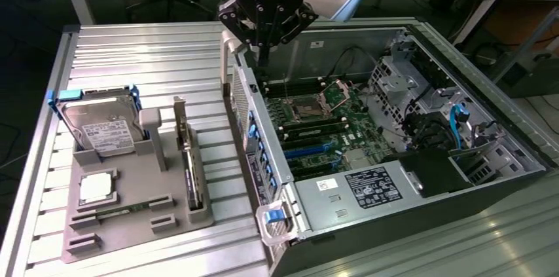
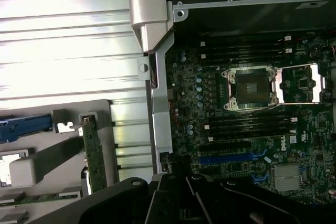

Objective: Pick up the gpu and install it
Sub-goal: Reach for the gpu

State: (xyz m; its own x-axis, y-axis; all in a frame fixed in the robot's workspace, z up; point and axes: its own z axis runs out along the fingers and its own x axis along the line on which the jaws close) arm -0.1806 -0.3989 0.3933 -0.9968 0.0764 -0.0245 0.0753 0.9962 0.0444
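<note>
The gpu (image 1: 188,159) stands on edge in a slot of the grey holder (image 1: 175,221) on the exterior view's left, its silver bracket end up at the far side. In the wrist view the gpu (image 2: 95,153) appears as a thin green-brown board in the same holder. My gripper (image 1: 261,51) hangs over the far left corner of the open computer case (image 1: 367,192), above its rear wall and apart from the gpu. Its dark body (image 2: 199,203) is in the wrist view. Nothing is seen in it.
The holder also carries a hard drive (image 1: 101,123), a square processor (image 1: 94,185) and a memory stick (image 1: 114,210). Inside the case lie the motherboard (image 1: 323,120), its processor socket (image 2: 251,87) and a blue card slot (image 2: 231,158). Everything rests on a slatted metal table (image 1: 148,61).
</note>
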